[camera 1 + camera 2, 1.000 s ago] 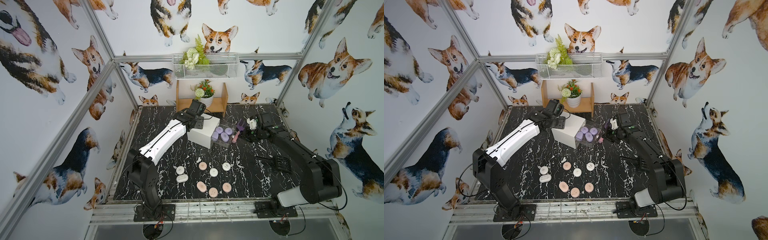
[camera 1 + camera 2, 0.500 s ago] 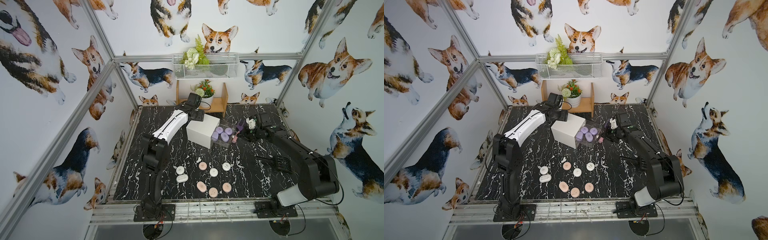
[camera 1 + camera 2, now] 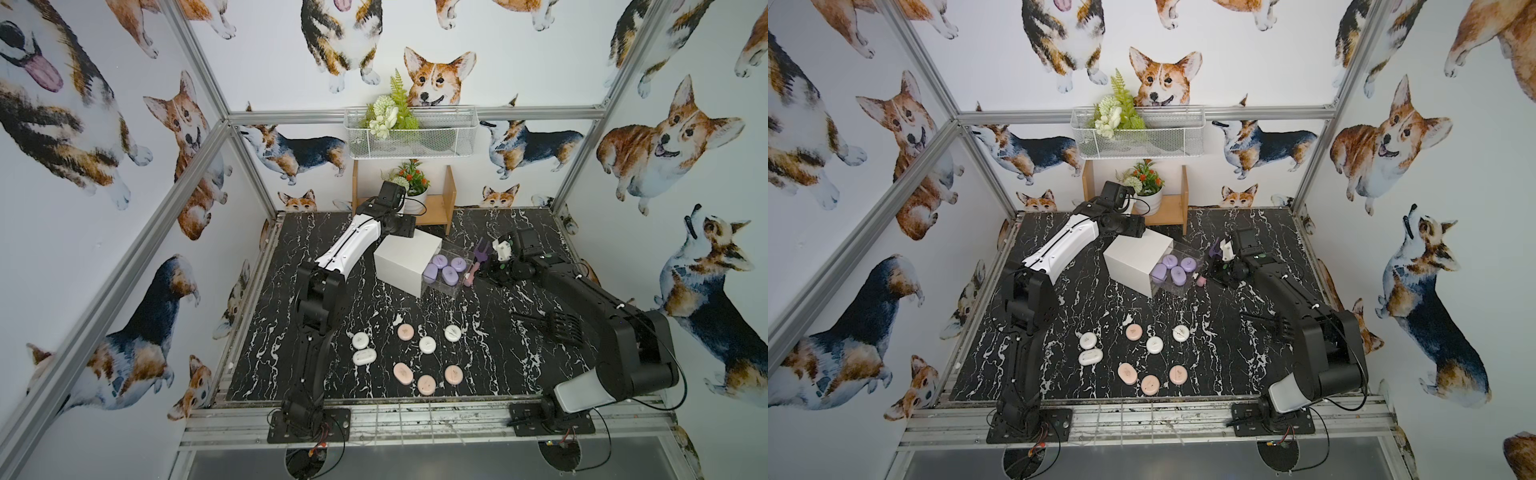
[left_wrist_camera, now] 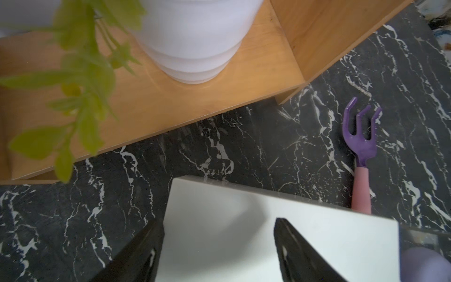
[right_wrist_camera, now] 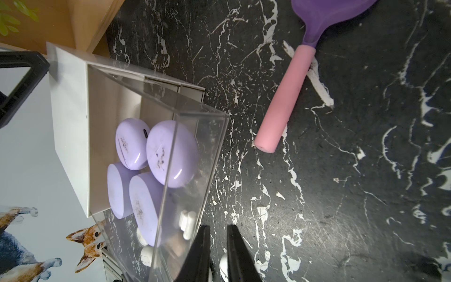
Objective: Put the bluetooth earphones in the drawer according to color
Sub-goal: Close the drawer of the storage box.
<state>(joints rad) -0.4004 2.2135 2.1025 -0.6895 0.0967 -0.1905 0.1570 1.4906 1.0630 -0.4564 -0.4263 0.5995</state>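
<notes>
About a third done, judging by colour. At left, left gripper with jaws spread across the matte white cabinet at its rear corner. Inside the pulled-out clear plastic drawer — four glossy lilac earphone cases, smooth pebbles, crowded together. Beside its front wall, right gripper, jaws down to a slit; gripping anything or not, cannot tell. Left to sort on the veined black marble table: four white cases, four pale pink cases — all loose.

Left arm reaches far forward, left gripper spread wide; right gripper low, jaws nearly together.
</notes>
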